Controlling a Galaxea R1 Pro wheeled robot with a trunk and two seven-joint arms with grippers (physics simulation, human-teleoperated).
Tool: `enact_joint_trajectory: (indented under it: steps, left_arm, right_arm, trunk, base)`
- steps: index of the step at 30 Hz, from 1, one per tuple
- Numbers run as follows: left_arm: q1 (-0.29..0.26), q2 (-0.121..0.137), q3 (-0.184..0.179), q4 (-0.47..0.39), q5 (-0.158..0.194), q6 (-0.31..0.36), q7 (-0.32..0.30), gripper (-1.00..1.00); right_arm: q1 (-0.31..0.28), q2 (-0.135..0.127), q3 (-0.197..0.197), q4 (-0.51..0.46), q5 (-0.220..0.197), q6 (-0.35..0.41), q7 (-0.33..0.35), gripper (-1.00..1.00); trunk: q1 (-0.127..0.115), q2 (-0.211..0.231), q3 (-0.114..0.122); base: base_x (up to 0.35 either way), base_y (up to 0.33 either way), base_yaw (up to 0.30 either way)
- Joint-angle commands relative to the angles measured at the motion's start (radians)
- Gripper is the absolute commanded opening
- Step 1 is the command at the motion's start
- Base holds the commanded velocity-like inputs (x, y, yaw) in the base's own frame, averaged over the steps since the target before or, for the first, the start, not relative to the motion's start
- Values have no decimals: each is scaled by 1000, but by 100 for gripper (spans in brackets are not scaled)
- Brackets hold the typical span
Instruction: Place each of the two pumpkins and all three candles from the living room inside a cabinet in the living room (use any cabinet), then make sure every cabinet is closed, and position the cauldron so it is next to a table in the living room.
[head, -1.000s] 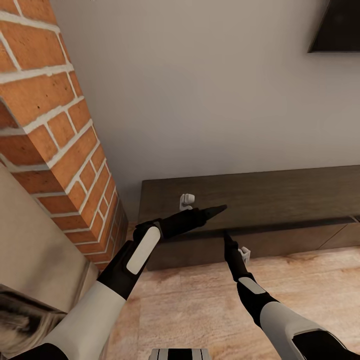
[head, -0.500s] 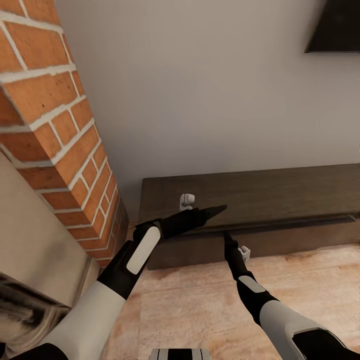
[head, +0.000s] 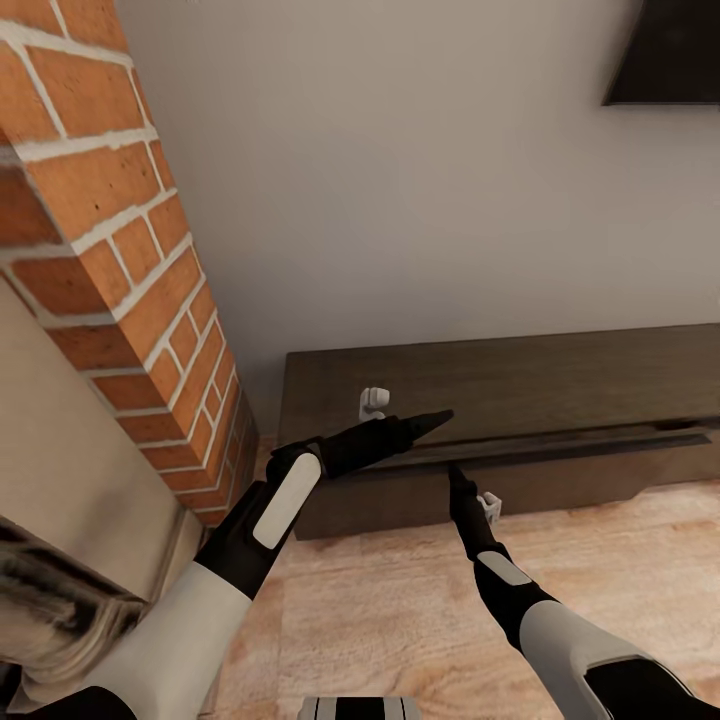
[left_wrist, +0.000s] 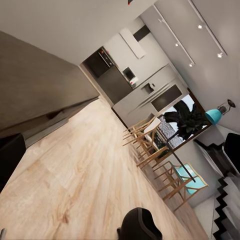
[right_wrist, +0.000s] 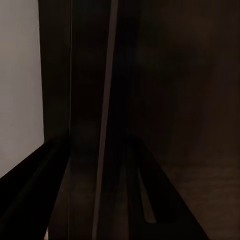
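The cabinet (head: 560, 380), a long low dark-brown unit, stands against the grey wall. One wide drawer front (head: 600, 475) sits slightly proud, with a thin dark gap along its top. My left gripper (head: 445, 414) reaches rightward over the cabinet's front edge and holds nothing. Whether its fingers are apart cannot be made out. My right gripper (head: 454, 472) points at the drawer front from just in front of it. In the right wrist view its dark fingers (right_wrist: 30, 200) stand apart against the cabinet (right_wrist: 175, 100), with the drawer front's edge between them. Pumpkins, candles, cauldron and table are out of view.
A red brick column (head: 130, 300) with a beige ledge (head: 60, 480) rises close on the left. A dark screen (head: 665, 50) hangs on the wall above the cabinet. Light wood floor (head: 400, 600) runs rightward; the left wrist view shows wooden chairs (left_wrist: 150, 145) and a kitchen (left_wrist: 115, 80) far off.
The whole picture has shifted a little, so the camera has moved. Both arms keep the same pose and the drawer front has come out a little.
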Motion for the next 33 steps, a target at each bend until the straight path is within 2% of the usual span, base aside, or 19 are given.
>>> enact_joint_trajectory:
  steps: [1,28,33]
  left_arm:
    - [0,0,0,0,8,8,1,100]
    - [-1,0,-1,0,8,8,4,100]
    - [-1,0,-1,0,8,8,4,100]
  right_arm:
    - [0,0,16,9,-5,-6,-1,-100]
    - [0,0,17,9,-5,-6,-1,-100]
    - [0,0,17,9,-5,-6,-1,-100]
  trunk:
    - [0,0,-1]
    - [0,0,-1]
    - [0,0,-1]
  base:
    - [-31,0,0]
    - [-44,0,0]
    - [-162,0,0]
